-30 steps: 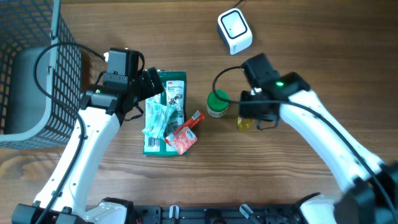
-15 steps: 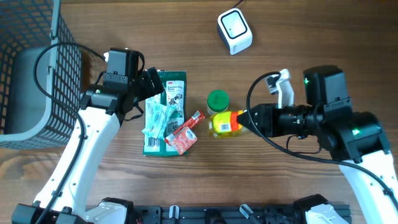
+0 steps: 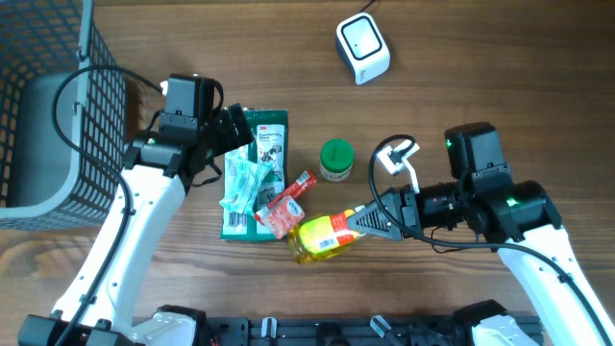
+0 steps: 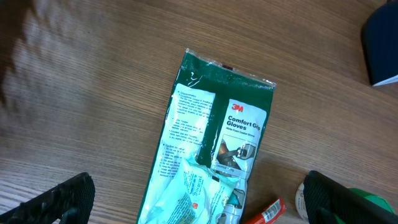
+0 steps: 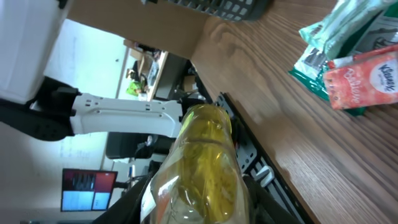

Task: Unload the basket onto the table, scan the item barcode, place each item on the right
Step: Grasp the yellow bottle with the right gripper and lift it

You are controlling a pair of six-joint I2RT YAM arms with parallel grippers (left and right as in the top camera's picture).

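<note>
The item is a yellow bottle with a red and white label (image 3: 322, 237). It is held sideways in the air over the front of the table, with my right gripper (image 3: 370, 221) shut on it. The right wrist view shows the clear yellow bottle (image 5: 202, 162) filling the space between the dark fingers (image 5: 134, 202), pointing off the table's front edge. The white barcode scanner (image 3: 362, 48) sits at the back of the table, far from the bottle. My left gripper (image 3: 233, 132) hangs open and empty over a green glove packet (image 4: 211, 155).
A pale green pouch (image 3: 245, 183) and a red tissue packet (image 3: 283, 211) lie on the glove packet (image 3: 259, 144). A small green-lidded jar (image 3: 336, 159) stands mid-table. A grey plastic basket (image 3: 58, 115) occupies the left back corner.
The right arm has carried the bottle from beside the green-lidded jar toward the table's front, turning it sideways. The left arm has not moved.
</note>
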